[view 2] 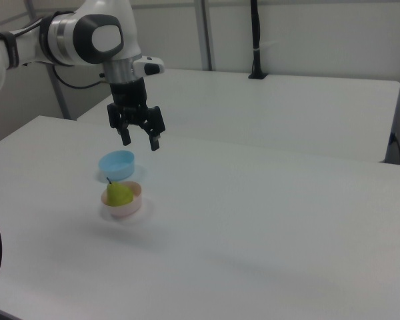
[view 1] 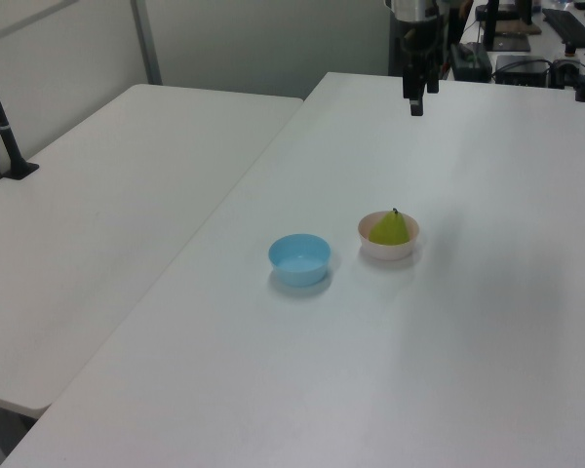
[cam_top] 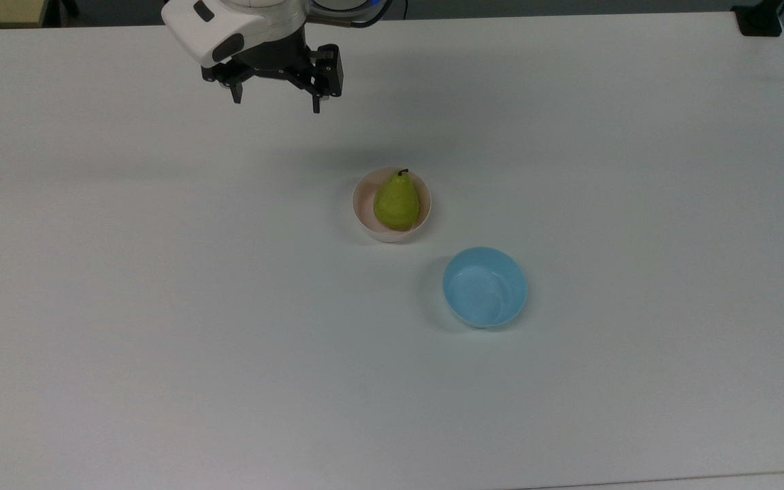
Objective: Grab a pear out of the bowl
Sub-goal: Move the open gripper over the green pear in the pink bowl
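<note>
Your small yellow-green pear (cam_top: 396,201) with the short dark stem lies inside the small round pale pink bowl (cam_top: 365,216), near the middle of the big white table (cam_top: 160,340). In the top view its stem points toward the far edge. The light blue round bowl (cam_top: 484,287) sits near the pink one, down and to the top view's right, and the two bowls do not touch.

Your black two-finger claw (cam_top: 276,102) hangs in the air with its fingers spread wide and nothing between them. In the top view it is near the far edge of the table, up and to the top view's left of the pear, well apart from it.

You have lots of bare table on every side of the bowls. In the left view a second white table (view 1: 97,195) stands beside yours, and the edges look like they may touch. You can read no words or labels anywhere.
</note>
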Robot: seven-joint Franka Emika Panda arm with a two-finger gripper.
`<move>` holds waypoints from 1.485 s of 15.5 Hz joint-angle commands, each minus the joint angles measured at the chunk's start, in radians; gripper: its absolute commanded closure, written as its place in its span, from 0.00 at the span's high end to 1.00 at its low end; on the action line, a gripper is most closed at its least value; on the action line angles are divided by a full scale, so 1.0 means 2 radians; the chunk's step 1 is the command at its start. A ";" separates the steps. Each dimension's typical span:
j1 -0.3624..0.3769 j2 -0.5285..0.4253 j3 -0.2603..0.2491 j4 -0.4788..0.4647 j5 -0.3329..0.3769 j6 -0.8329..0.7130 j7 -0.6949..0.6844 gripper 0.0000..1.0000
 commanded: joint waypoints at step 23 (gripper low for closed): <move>0.077 0.072 0.009 -0.021 0.032 0.043 0.006 1.00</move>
